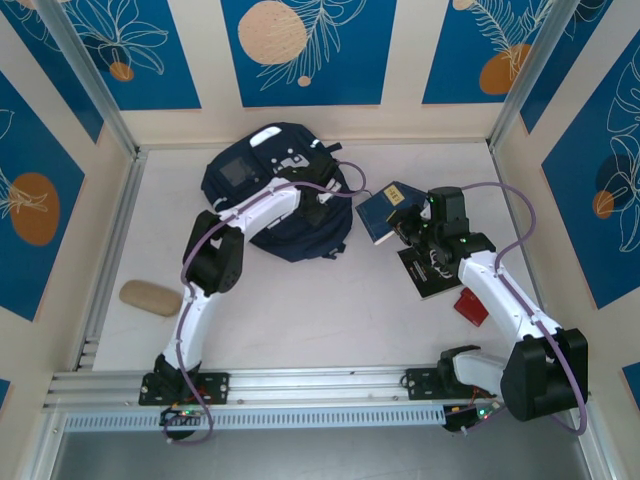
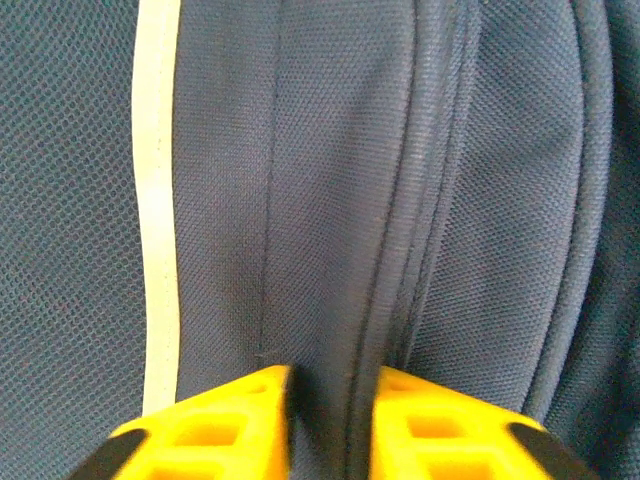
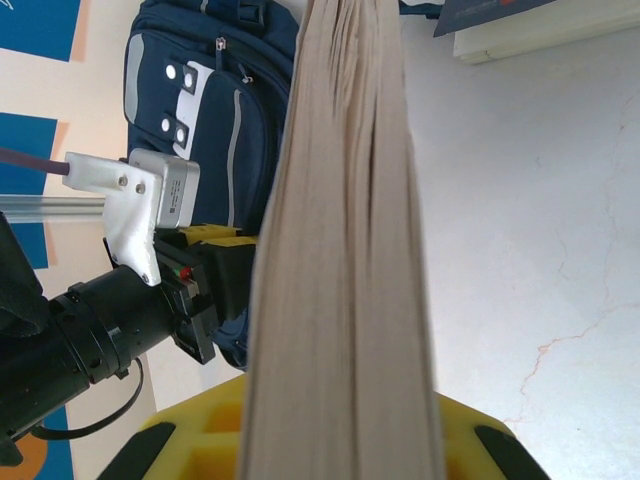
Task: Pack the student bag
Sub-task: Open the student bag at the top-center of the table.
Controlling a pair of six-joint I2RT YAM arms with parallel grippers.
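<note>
The student bag (image 1: 262,175), navy with white stripes and a grey front patch, lies at the back of the table. My left gripper (image 1: 325,195) rests on its right side. In the left wrist view the yellow fingers (image 2: 225,425) pinch a raised seam fold of the bag (image 2: 480,200); the left gripper (image 2: 333,405) is shut on it. My right gripper (image 3: 340,410) is shut on a thick book (image 3: 340,230), whose page edges face the camera. In the top view a black-covered book (image 1: 430,272) is under my right gripper (image 1: 432,240). A blue-covered book (image 1: 385,212) lies just beyond, by the bag.
A tan oval object (image 1: 150,297) lies near the left rail. A red object (image 1: 470,305) sits on the table beside my right forearm. Walls enclose the table on three sides. Bare white table (image 1: 330,310) stretches between the two arms.
</note>
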